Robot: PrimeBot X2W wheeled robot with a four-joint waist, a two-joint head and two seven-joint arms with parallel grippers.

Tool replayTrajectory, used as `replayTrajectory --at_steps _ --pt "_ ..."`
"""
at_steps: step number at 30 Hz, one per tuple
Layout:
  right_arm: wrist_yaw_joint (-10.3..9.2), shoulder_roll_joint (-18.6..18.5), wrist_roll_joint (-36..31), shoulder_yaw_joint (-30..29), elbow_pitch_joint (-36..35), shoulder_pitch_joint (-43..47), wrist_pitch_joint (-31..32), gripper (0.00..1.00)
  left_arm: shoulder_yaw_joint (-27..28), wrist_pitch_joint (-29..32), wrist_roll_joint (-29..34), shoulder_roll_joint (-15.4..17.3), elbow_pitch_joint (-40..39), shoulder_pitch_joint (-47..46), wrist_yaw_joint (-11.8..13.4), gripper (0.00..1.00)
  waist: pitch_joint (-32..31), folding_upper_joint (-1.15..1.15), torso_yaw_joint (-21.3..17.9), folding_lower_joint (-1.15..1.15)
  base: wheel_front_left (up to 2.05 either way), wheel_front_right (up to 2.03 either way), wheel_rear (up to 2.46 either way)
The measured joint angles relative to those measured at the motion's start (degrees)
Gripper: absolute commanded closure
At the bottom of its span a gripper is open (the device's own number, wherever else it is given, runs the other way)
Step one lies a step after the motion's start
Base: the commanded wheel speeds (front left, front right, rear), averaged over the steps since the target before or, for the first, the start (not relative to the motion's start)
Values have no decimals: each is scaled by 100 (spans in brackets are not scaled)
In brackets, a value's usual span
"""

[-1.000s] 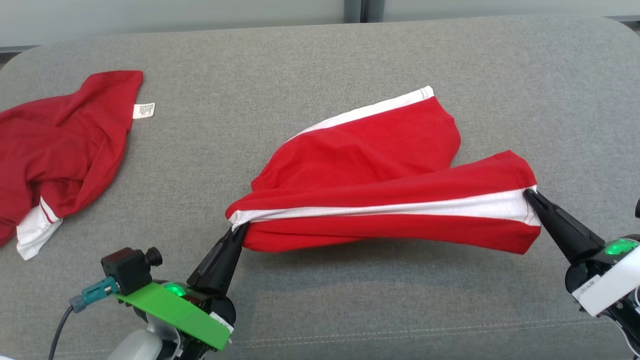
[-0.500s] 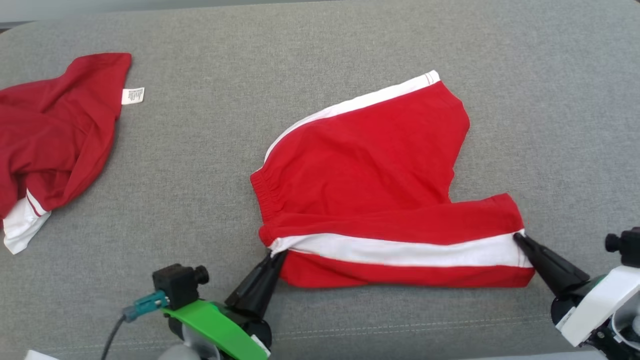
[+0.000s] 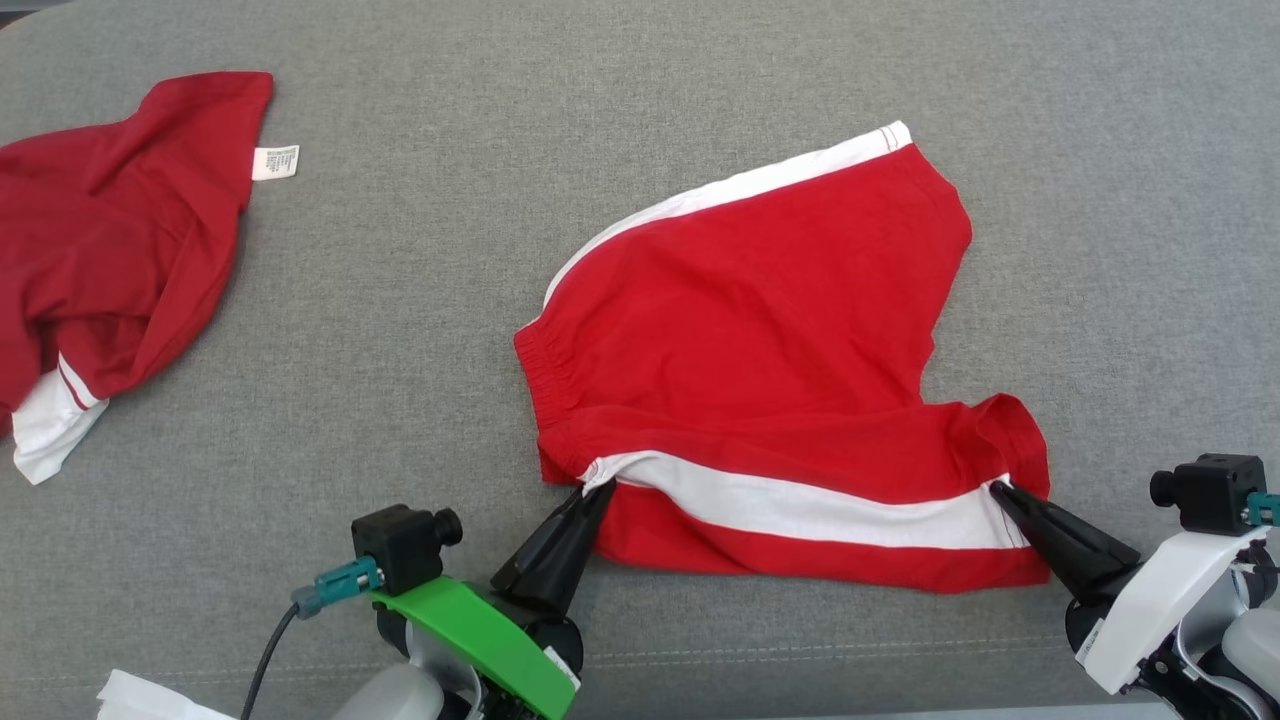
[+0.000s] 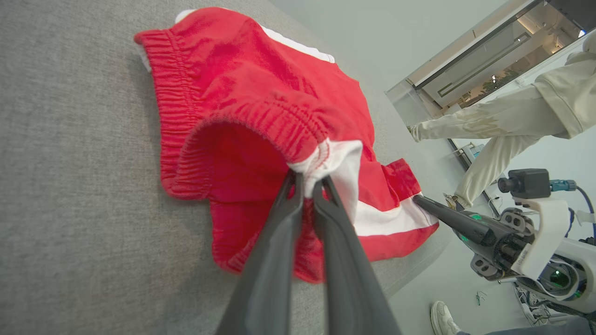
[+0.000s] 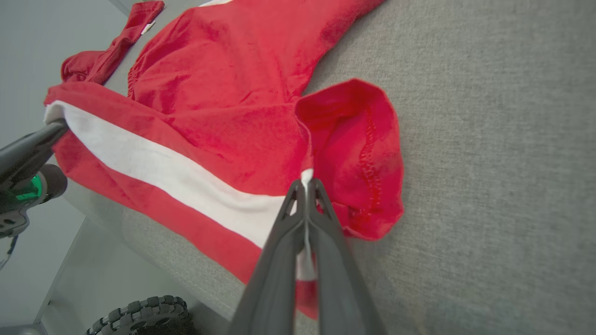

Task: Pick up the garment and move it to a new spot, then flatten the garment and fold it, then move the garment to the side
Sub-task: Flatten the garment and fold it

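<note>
A: Entry one?

B: Pair of red shorts (image 3: pixel 760 330), white stripe down each side. Spread on the grey cushion (image 3: pixel 420 300), right of centre in the head view. Waistband to the left, leg openings to the right. Far leg flat; near leg bunched, hem curled open at the right end.

A: Held how?

B: At two points, both on the near white stripe (image 3: pixel 800 510). Waistband end: pinched by the left gripper (image 3: pixel 598 487), fingers closed almost together on the cloth (gathered elastic just above the tips, per the left wrist view). Hem end: pinched by the right gripper (image 3: pixel 1000 488), fingers pressed fully together, a sliver of white fabric caught between them.

A: Lie of the cloth between the grips?

B: Slightly slack, dipping in the middle. Near red edge close to the cushion's front seam.

A: Further entries?

B: Second red garment (image 3: pixel 110 230), crumpled, upper left, well apart from the shorts; white label (image 3: pixel 275 162) at its edge, white cuff at its lower end. Person in pale clothing (image 4: pixel 493 125), beyond the cushion's edge in the left wrist view.
</note>
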Motion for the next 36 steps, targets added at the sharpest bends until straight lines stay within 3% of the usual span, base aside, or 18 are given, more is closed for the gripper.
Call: replayTrajectory --at_steps 6,8,9,12,36 --pt "0 40 -36 45 103 -10 0 56 104 0 1 -82 67 -35 0 100 10 0 18 0 0 0 0" --pt "0 42 -41 45 124 -31 0 47 125 0 1 -103 74 -43 0 100 15 0 14 0 0 0 0" --pt "0 40 -41 44 125 -40 0 26 140 0 1 -113 75 -43 0 100 19 0 10 0 0 0 0" --pt "0 31 -51 43 122 -75 -1 1 204 0 10 -126 76 -46 0 100 45 0 -16 0 0 0 0" --pt "0 -242 -311 196 -157 -142 142 0 193 0 29 -365 97 -197 0 100 215 0 -79 0 0 0 0"
